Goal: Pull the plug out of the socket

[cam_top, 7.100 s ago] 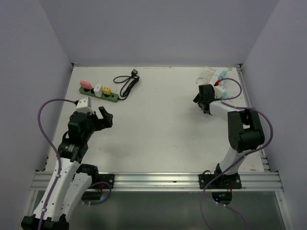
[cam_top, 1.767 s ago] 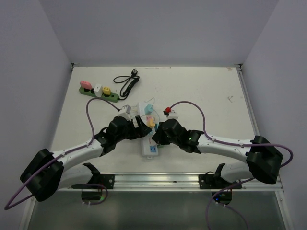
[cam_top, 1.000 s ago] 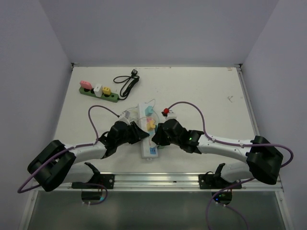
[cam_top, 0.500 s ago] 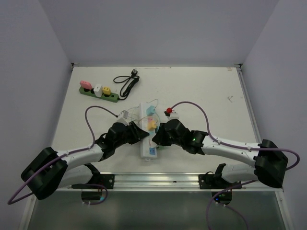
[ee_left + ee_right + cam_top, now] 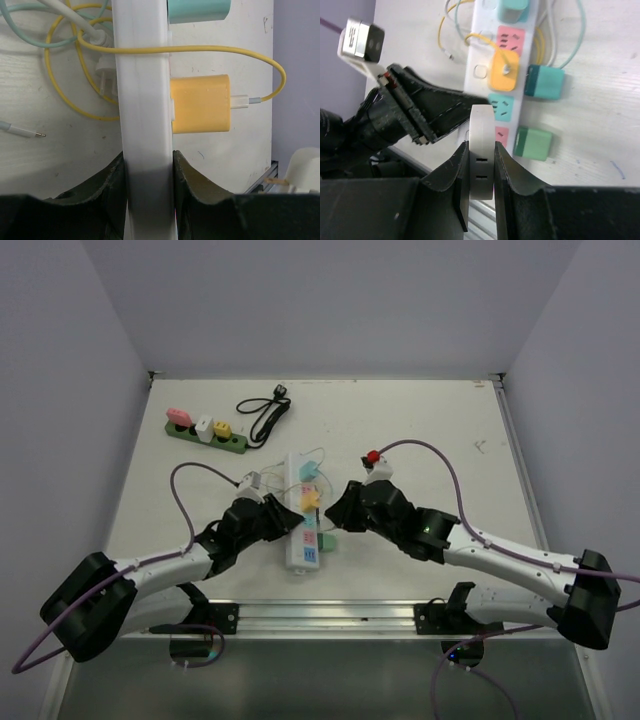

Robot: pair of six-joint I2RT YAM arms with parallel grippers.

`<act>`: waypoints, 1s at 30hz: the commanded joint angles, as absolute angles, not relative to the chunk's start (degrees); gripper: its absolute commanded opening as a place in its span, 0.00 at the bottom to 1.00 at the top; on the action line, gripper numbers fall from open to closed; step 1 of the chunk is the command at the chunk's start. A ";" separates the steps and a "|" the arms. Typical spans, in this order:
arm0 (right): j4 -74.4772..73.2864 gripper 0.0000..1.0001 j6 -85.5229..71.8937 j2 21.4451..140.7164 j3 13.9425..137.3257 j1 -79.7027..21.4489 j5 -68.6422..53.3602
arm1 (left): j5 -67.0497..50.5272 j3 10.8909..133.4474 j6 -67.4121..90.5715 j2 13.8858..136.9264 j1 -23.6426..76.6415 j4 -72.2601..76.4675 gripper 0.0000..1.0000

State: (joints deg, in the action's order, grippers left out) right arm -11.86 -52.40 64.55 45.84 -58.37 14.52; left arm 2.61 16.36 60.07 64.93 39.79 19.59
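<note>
The white socket strip (image 5: 301,520) lies in the near middle of the table. My left gripper (image 5: 284,522) is shut across the strip's middle, one finger on each long side (image 5: 148,165). A yellow plug (image 5: 200,104) and a teal plug (image 5: 200,10) sit in the strip beyond the fingers. My right gripper (image 5: 336,516) is shut on a white plug (image 5: 481,125), which hangs clear above the strip (image 5: 481,72). A teal plug (image 5: 544,82) and a green plug (image 5: 533,143) lie on the table beside the strip.
A green power strip (image 5: 205,432) with pink, white and yellow plugs lies at the back left. Next to it is a coiled black cable (image 5: 265,415). Yellow and teal cables (image 5: 65,30) loop beside the white strip. The metal rail (image 5: 330,615) runs along the near edge.
My right gripper has drawn up, away from the strip, with the white plug in it. The left gripper has closed on the strip, which shifted a little.
</note>
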 commanded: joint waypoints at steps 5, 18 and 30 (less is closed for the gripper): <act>-8.20 0.00 -49.23 55.38 36.59 -44.60 16.27 | 3.08 11.17 58.53 60.57 39.29 24.51 0.00; 19.84 0.00 -45.87 70.38 30.32 -18.64 -9.81 | -7.64 3.61 62.05 61.08 35.17 44.54 0.00; 32.88 0.44 -48.96 92.99 34.45 -13.10 -19.17 | -11.25 3.16 62.14 61.88 31.91 45.80 0.00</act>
